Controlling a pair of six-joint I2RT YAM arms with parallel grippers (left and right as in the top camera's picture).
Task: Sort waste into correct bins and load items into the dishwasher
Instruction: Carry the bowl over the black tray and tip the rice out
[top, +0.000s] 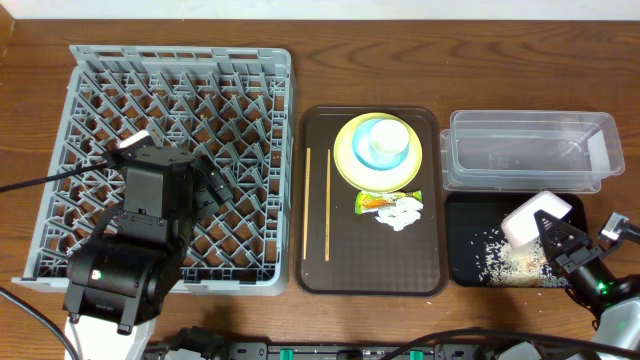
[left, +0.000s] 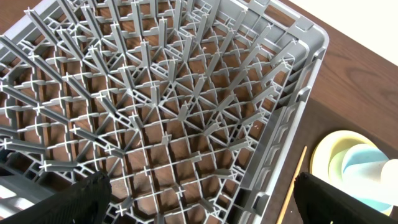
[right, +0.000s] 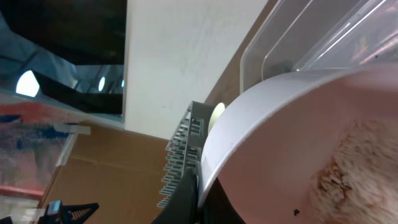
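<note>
While the right gripper pinches the bowl, tip it over the black tray so all rice falls in; left gripper hangs open.

Grey lattice rack; yellow plate; black tray; white bowl
</note>
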